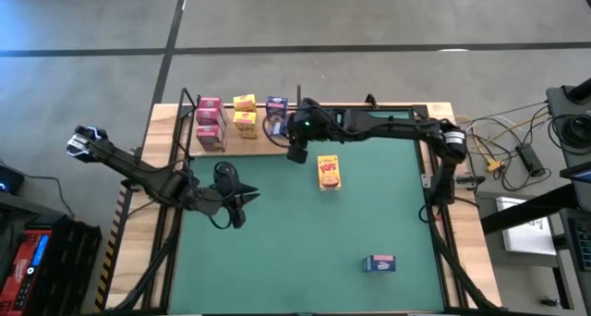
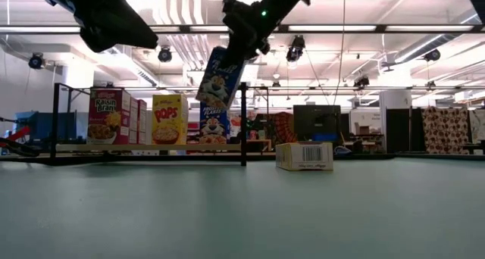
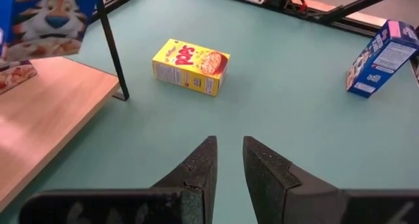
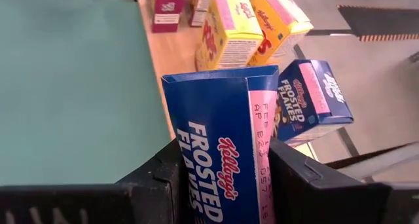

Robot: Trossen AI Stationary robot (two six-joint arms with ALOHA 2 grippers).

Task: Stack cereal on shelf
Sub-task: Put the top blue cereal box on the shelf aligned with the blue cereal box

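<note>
The shelf (image 1: 263,142) carries standing boxes, back rows partly hidden. Above its end, the right gripper (image 4: 226,185) clamps a blue box (image 2: 220,78), long axis tilted off upright. The left gripper (image 3: 226,162), nearly closed, hovers empty over the mat (image 1: 277,251).

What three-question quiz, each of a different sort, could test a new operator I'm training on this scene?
1. True or false: the right tool holds a blue box.
2. How many boxes lie on the green mat?
3. The left tool is: A) gripping a box, B) empty over the mat, C) on the shelf.

Key: 1 true. 2 two: a yellow box and a blue one. 3 B.
</note>
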